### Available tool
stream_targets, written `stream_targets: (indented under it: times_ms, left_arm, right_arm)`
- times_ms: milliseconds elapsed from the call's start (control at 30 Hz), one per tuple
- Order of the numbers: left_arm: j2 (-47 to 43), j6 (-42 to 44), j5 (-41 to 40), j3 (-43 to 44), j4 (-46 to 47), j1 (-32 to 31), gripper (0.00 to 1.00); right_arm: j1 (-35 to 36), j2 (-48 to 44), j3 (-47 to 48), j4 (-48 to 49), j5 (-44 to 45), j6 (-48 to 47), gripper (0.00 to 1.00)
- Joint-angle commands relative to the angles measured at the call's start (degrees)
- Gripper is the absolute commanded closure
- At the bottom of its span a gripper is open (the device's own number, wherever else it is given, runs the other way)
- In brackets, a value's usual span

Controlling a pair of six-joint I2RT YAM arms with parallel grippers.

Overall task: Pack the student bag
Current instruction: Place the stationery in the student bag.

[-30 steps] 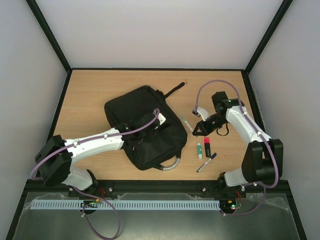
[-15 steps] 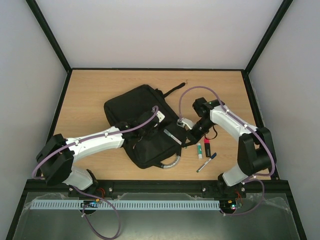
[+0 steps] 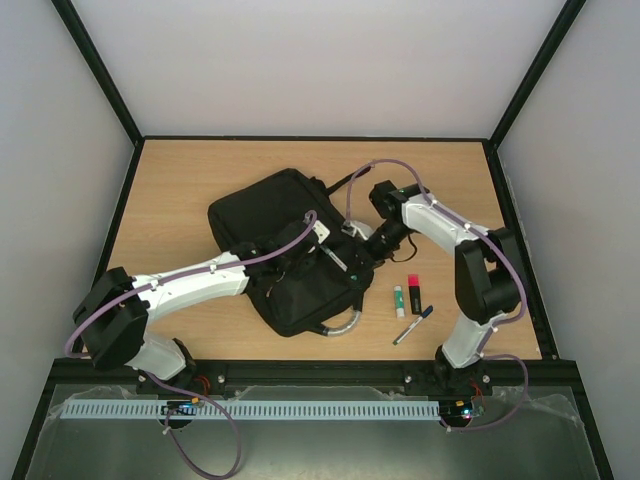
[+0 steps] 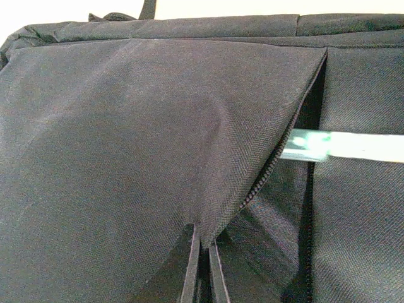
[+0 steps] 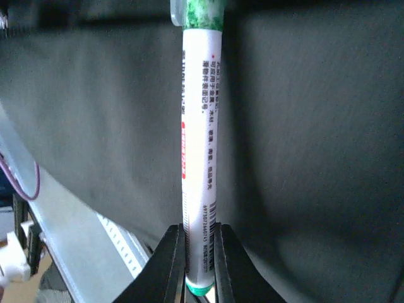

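Note:
The black student bag (image 3: 280, 215) lies in the middle of the table. My left gripper (image 3: 300, 262) is shut on the edge of the bag's fabric flap (image 4: 208, 208) and holds it up, so the zipped pocket gapes. My right gripper (image 3: 358, 255) is shut on a white marker with a green cap (image 5: 201, 158). The marker's tip points into the pocket opening, and it shows in the left wrist view (image 4: 344, 146) coming in from the right. In the right wrist view the bag (image 5: 315, 126) fills the background.
A small green-and-white stick (image 3: 399, 298), a red-and-black highlighter (image 3: 414, 290) and a blue pen (image 3: 413, 325) lie on the table right of the bag. The bag's grey loop handle (image 3: 340, 327) faces the near edge. Its black strap (image 3: 347, 181) trails toward the back.
My right arm has swung left with the marker, from the table right of the bag to the bag's opening. My left gripper has kept its hold on the flap.

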Motion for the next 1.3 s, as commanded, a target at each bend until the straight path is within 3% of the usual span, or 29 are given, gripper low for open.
stream_targets:
  times_ms: [0, 367, 533, 667, 900, 1000, 1067, 1100, 1200, 1267]
  left_arm:
    - [0.1, -0.4, -0.5, 1.0, 0.9, 0.7, 0.98]
    - [0.3, -0.3, 0.0, 1.3, 0.9, 0.7, 0.98]
    - [-0.2, 0.0, -0.1, 0.8, 0.8, 0.7, 0.97]
    - [-0.3, 0.1, 0.1, 1.1, 0.8, 0.7, 0.98]
    - [-0.4, 0.3, 0.9, 0.8, 0.6, 0.6, 0.98]
    - [-0.5, 0.3, 1.0, 1.2, 0.5, 0.6, 0.98]
    - [-0.8, 0.4, 0.8, 0.8, 0.8, 0.5, 0.98]
    - [-0.9, 0.3, 0.7, 0.6, 1.0, 0.5, 0.98]
    - [-0.8, 0.2, 1.1, 0.7, 1.1, 0.5, 0.98]
    - [-0.6, 0.4, 1.8, 1.0, 0.8, 0.5, 0.98]
  right_arm:
    - [0.5, 4.7, 5.4, 0.8, -2.3, 5.3, 0.98]
    - [0.7, 12.7, 13.6, 7.3, -4.3, 13.1, 0.94]
    - [0.7, 10.4, 11.6, 7.9, -2.2, 12.4, 0.72]
    - [0.7, 4.5, 6.9, 8.5, 2.5, 9.1, 0.34]
    - [0.7, -7.0, -1.1, 11.1, 7.8, -6.5, 0.31]
    - [0.7, -14.8, -7.4, 19.8, 12.5, -12.6, 0.31]
    - [0.7, -19.7, -11.7, 27.3, 16.1, -14.3, 0.22]
    - [0.6, -21.5, -13.8, 31.6, 17.5, -14.3, 0.02]
    - [0.3, -23.9, -18.7, 42.1, 18.0, -12.6, 0.01]
    - [0.3, -22.5, -18.6, 40.6, 12.9, -17.8, 0.01]
